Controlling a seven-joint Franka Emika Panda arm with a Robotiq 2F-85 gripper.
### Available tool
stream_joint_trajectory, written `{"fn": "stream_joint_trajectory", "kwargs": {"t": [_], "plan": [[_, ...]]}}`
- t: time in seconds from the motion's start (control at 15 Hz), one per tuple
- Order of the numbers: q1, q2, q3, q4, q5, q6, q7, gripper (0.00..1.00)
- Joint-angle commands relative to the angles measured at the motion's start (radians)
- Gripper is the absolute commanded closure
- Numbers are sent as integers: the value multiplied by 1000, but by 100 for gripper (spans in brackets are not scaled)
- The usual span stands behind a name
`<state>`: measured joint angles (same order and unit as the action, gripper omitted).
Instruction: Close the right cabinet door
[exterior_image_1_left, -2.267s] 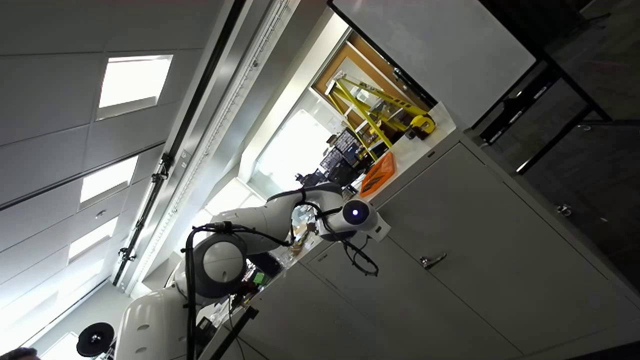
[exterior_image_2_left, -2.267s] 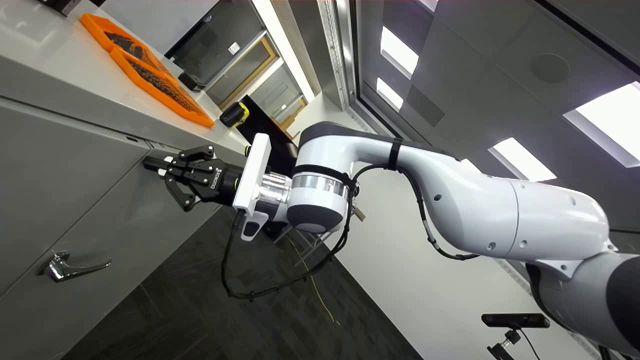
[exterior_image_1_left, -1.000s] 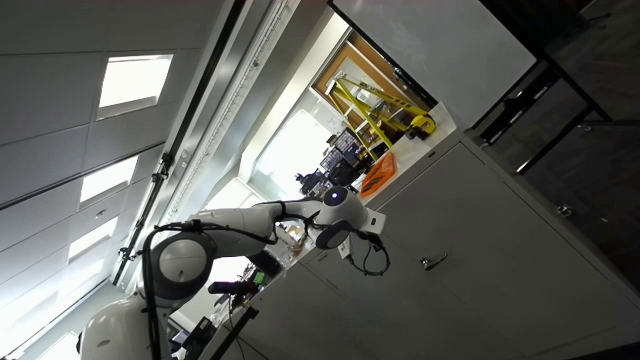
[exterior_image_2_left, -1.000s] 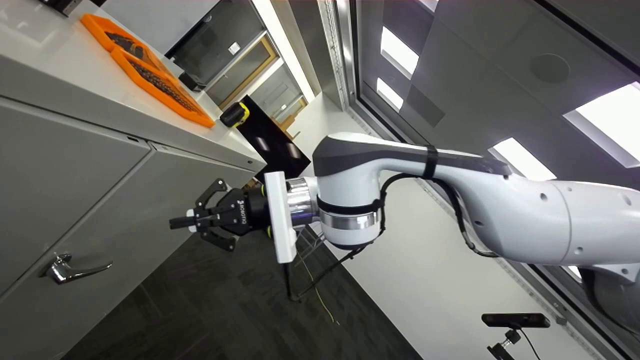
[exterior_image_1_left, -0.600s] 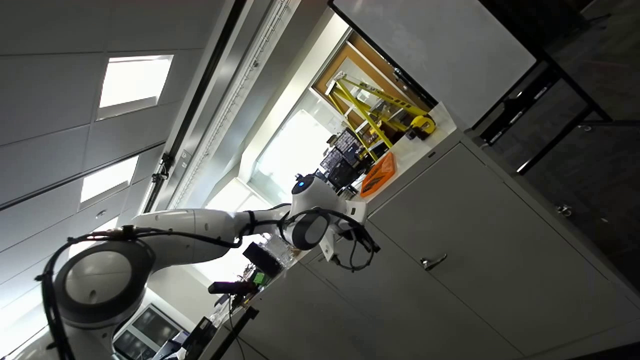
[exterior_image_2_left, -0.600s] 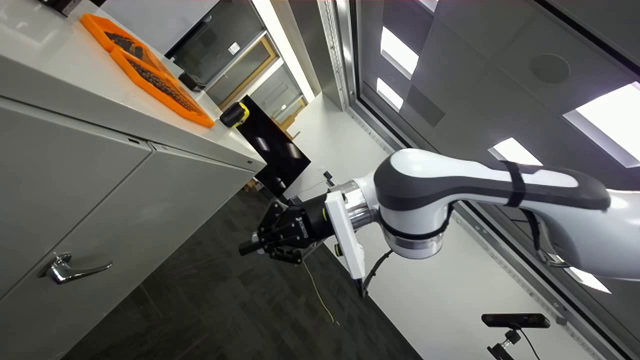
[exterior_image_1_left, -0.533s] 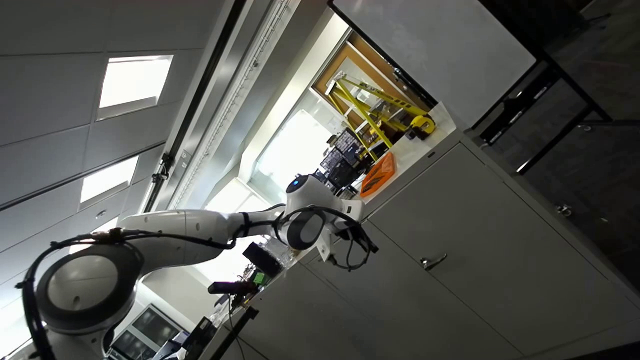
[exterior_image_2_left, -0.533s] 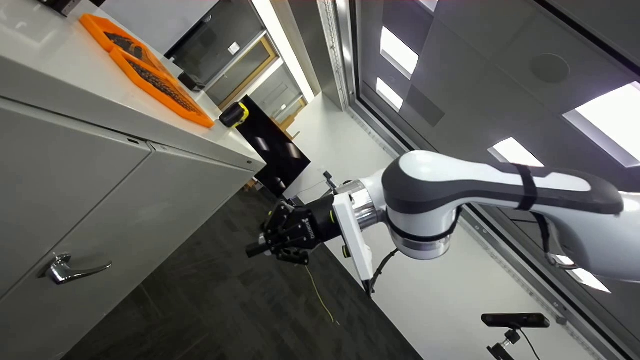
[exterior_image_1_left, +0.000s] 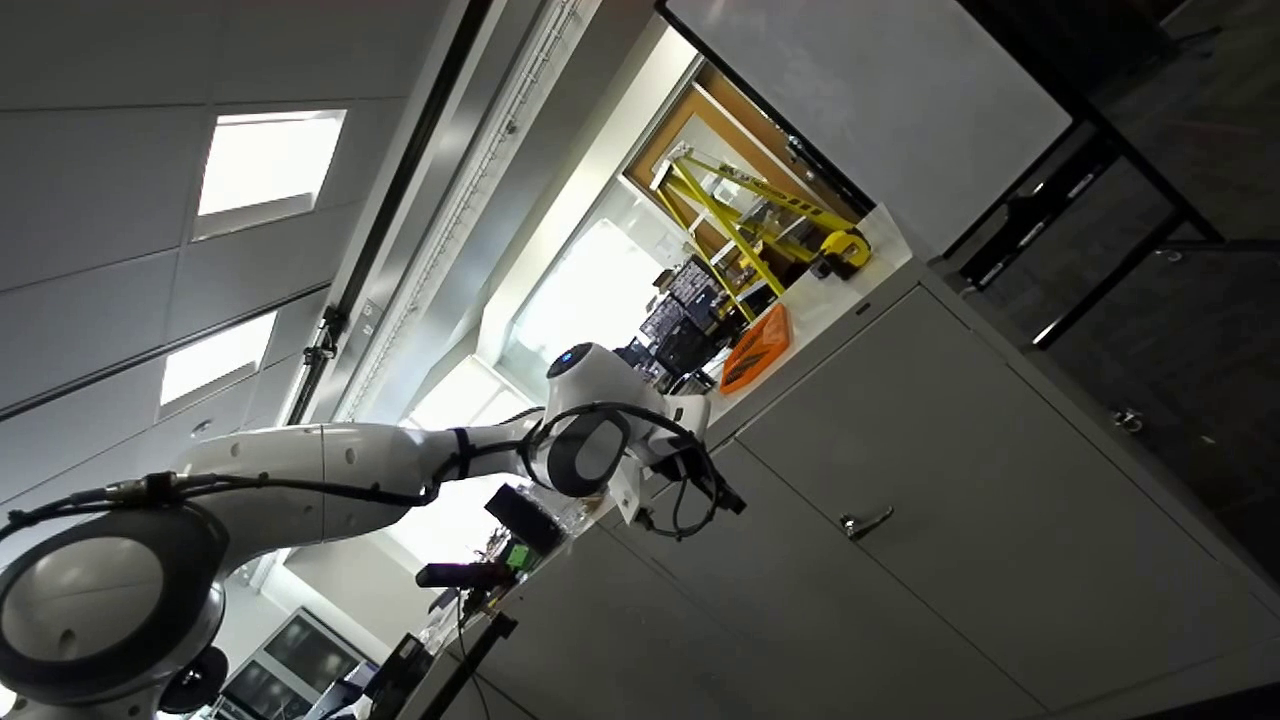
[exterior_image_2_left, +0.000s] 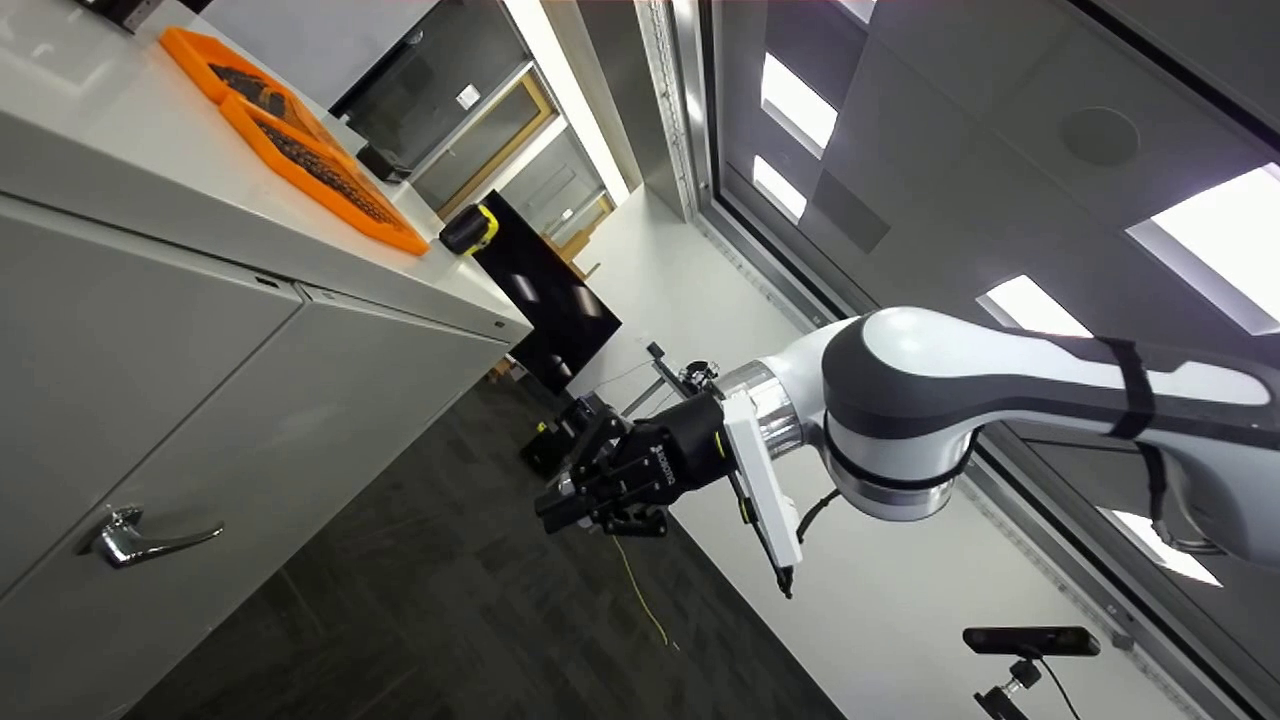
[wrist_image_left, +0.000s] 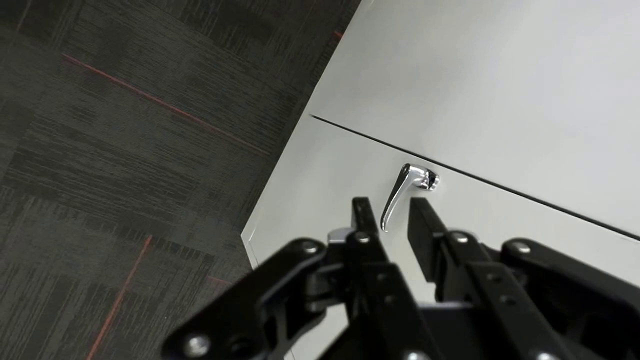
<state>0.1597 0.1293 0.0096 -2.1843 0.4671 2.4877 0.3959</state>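
Wrist view: the tool (wrist_image_left: 390, 202) stands slightly parted, and beyond it there's the handle (wrist_image_left: 412, 175) on the right door (wrist_image_left: 335, 187), sitting flush!

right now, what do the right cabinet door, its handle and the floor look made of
Right cabinet door: probably painted metal, given its smooth grey surface with a soft sheen; laminate is possible. Handle: likely chromed metal, shiny with sharp highlights. Floor: apparently carpet, matte dark grey with fine streaks and thin red lines.
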Motion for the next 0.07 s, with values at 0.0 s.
{"fn": "stream_joint_trajectory", "kwargs": {"t": [0.0], "plan": [[-27, 1, 29, 1, -7, 0, 5, 73]]}}
